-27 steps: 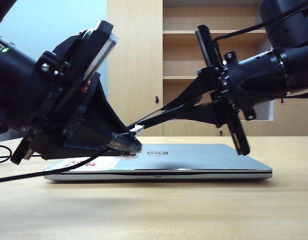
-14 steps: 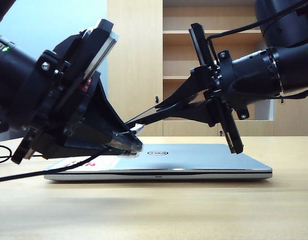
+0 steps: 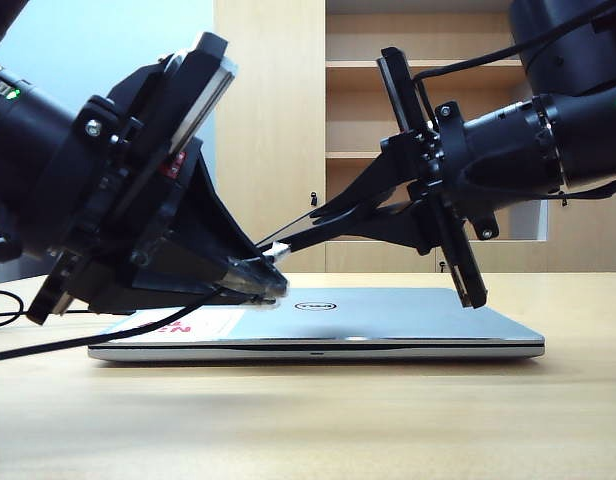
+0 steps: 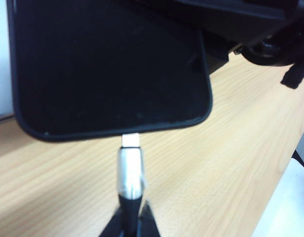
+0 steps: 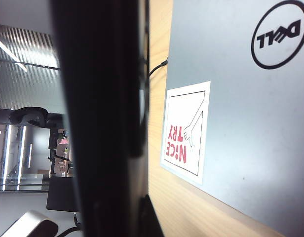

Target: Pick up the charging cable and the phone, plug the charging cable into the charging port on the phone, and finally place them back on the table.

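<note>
My right gripper [image 3: 328, 222] is shut on the phone [image 3: 283, 234], held edge-on above the laptop. The right wrist view shows the phone [image 5: 102, 118] as a dark band in that gripper [image 5: 122, 217]. My left gripper [image 3: 263, 283] is shut on the charging cable's dark strain relief. In the left wrist view, the silvery plug [image 4: 131, 170] sticks out of this gripper [image 4: 130, 224]. Its white tip meets the middle of the black phone's [image 4: 107, 64] short edge. The charging port is hidden behind that tip. The cord [image 3: 88, 340] trails left over the table [image 3: 308, 420].
A closed silver Dell laptop [image 3: 388, 320] with a red-and-white sticker [image 5: 186, 131] lies on the table under both grippers. A wooden cabinet with shelves [image 3: 388, 100] stands behind. Another black cord [image 3: 3, 310] loops at the left edge.
The right arm has shifted a little left with the phone. The left gripper and plug have barely moved.
</note>
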Motion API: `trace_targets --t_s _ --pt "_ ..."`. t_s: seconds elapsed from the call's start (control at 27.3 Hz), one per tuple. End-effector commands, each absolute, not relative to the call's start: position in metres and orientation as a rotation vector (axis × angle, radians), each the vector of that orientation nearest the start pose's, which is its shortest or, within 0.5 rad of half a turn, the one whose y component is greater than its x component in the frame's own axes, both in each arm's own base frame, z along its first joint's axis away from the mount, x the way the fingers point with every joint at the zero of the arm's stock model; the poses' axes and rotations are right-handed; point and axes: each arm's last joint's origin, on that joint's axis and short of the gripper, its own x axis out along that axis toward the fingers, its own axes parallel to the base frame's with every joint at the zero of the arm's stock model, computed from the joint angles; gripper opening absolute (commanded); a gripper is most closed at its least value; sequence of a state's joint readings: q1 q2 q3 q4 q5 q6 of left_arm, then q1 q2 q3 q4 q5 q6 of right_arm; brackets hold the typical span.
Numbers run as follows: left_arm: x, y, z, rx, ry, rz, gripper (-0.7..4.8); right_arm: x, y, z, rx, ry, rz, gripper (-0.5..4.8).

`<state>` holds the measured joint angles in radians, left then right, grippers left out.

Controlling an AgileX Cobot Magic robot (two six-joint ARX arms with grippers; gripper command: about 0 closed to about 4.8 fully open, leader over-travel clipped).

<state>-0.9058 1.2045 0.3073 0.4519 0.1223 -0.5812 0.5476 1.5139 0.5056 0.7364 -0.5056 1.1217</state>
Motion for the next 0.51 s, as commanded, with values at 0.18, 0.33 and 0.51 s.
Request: trace_targets --t_s 0.18,0.33,0.51 --pt "0.1288 -0.1705 0.1573 -0.357 0.684 -0.860 -0.06 0.2271 0.1605 0.1746 0.965 0.791 0.863 -0.05" --pt "0.1289 -0.1704 0.1574 -0.357 0.683 -0.859 -0.06 0.2254 0.1628 0.1745 0.948 0.792 0.877 -0.05" --pt "0.1302 -0.1714 0.1611 -0.375 0.645 -0.872 -0.06 0.2250 0.1630 0.1744 0.904 0.778 0.906 -0.05"
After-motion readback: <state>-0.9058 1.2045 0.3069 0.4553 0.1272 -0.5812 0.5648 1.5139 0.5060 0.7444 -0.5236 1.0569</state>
